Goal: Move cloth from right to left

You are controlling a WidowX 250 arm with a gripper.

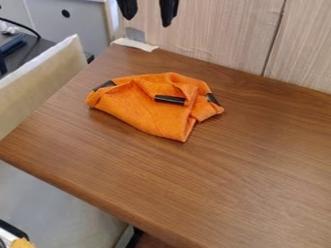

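Wide apart and with nothing between its fingers [169, 12], the gripper [148, 9] hangs at the top edge of the view, above and behind the orange cloth [142, 114], not touching it. The cloth lies in a loose heap on the brown wooden surface [226, 169], left of the middle and towards the back, its folds bunched up along the top and one corner pointing to the front edge. Dark strips [170, 100] sit on it, one near the middle and others at its left and right ends; they may be there to mark or stiffen the fabric. Lying just left of the middle, the cloth may well be where the task wants it, and the free gripper standing off fits a finished move, though a start from here cannot be ruled out. If more leftward travel is wanted, a raised fold would give the best hold; a pinch too shallow could slip or just drag the heap open. Behind the cloth, a pale strip of tape [134, 44] lies at the surface's back corner, perhaps to fix something down. A wood-grain panel [219, 34] backs the surface, and a cream board [38, 82] stands along its left side.
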